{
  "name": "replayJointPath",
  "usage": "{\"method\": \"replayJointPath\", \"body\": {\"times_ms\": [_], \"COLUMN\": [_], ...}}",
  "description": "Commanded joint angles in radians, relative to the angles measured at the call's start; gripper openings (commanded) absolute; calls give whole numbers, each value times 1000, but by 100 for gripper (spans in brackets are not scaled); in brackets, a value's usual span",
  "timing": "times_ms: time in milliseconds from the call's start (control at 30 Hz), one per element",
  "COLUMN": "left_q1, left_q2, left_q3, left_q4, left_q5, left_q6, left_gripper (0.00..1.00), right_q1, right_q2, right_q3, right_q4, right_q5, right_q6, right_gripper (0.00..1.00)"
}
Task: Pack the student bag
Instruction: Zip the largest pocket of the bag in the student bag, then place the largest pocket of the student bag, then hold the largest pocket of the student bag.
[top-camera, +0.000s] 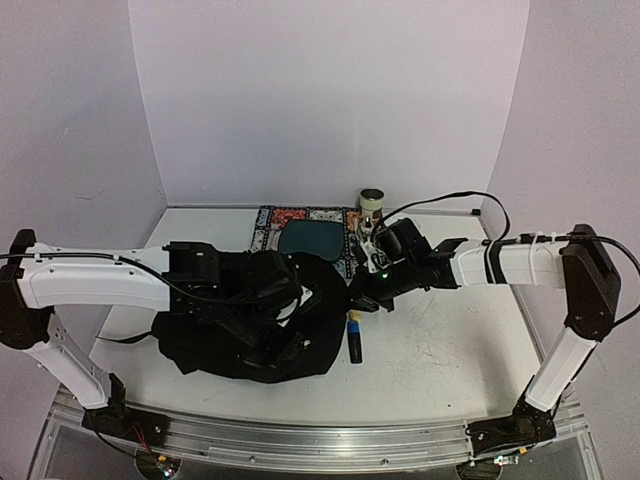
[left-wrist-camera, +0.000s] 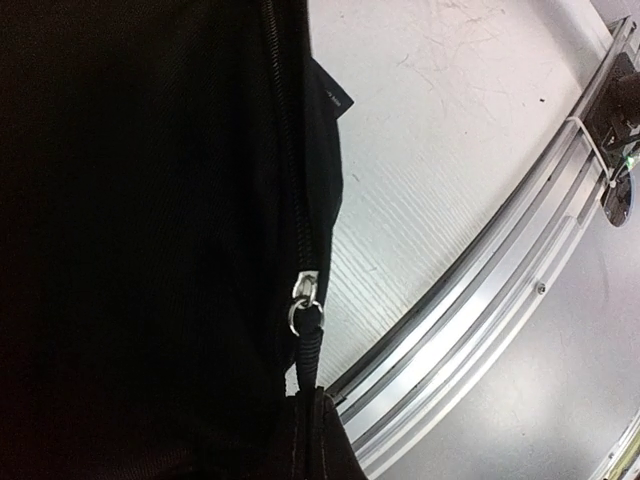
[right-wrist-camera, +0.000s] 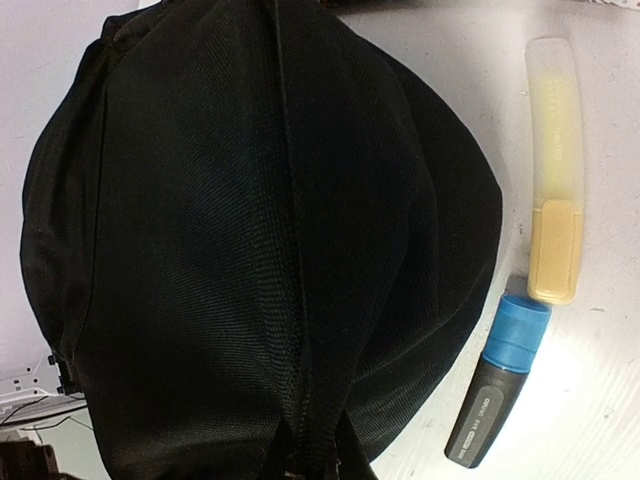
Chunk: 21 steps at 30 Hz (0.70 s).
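Now | student bag (top-camera: 320, 340) against right tool (top-camera: 360, 295) | fabric apparently pinched

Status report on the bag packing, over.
Left gripper shut on bag. Right gripper shut on its right edge. Marker and yellow case lie on table beside it, unpacked.

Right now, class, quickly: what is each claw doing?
Left claw: shut, apparently pinching the student bag.
Right claw: shut, apparently gripping the same bag along its zipper seam.
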Motion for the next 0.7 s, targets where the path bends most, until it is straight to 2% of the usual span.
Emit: {"method": "replayJointPath", "body": {"times_ms": [0, 67, 200, 400, 533, 667], "left_q1": [-16, -17, -18, -17, -17, -18], "left_q2": [-98, -63, 29, 94, 101, 84], "left_q3": [-39, 16, 127, 191, 199, 181], "left_q4": [-227, -204, -116, -82, -74, -72], "left_q5": [25, 18, 53, 41, 61, 50], "left_q6": [-61, -58, -20, 35, 50, 53], "left_gripper": [0, 0, 0, 0, 0, 0], "right_q1": [-89, -76, -15, 87, 176, 266], "right_q2": [-24, -31, -68, -173, -199, -181], "right_q3": [47, 44, 17, -80, -114, -129], "right_q4": [-53, -51, -51, -49, -36, 9], "right_q5": [135, 120, 124, 229, 269, 278], "right_q6": [-24, -7, 35, 160, 243, 316], "right_gripper": [6, 11, 32, 59, 68, 68]}}
